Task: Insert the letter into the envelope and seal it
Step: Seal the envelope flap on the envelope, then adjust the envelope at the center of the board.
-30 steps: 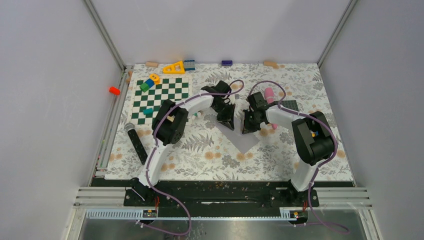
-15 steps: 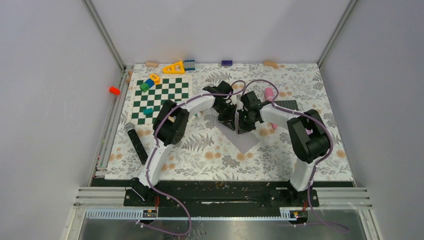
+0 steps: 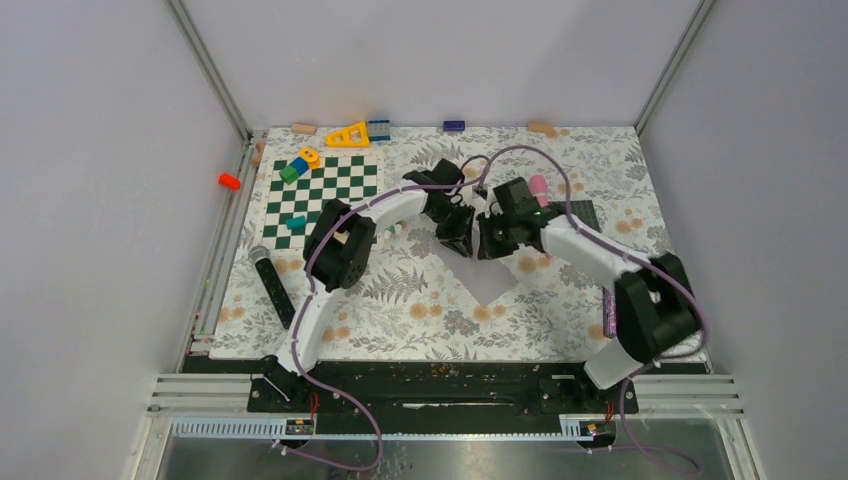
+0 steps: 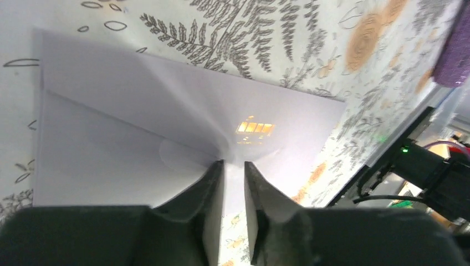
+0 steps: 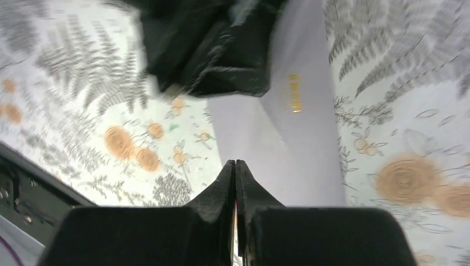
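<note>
The pale lavender envelope (image 3: 487,282) lies flat on the floral cloth, its pointed flap folded down in the left wrist view (image 4: 138,127). My left gripper (image 3: 458,244) stands tip-down on its far left part; the jaws are open by a narrow gap (image 4: 233,164) with nothing between them, the tips at the flap's point. My right gripper (image 3: 489,247) is shut and empty, its tips (image 5: 235,162) over the envelope (image 5: 299,144) right beside the left gripper's black body (image 5: 216,50). No separate letter shows in any view.
A green-and-white chessboard (image 3: 322,197) with coloured blocks (image 3: 300,165) lies at the back left. A black microphone (image 3: 272,285) lies at the left. A dark grey studded plate (image 3: 580,212) and a pink object (image 3: 538,187) sit behind the right gripper.
The right gripper has risen, still close up to the left gripper, and the right arm's elbow has swung out toward the near right. The left arm has stayed put.
</note>
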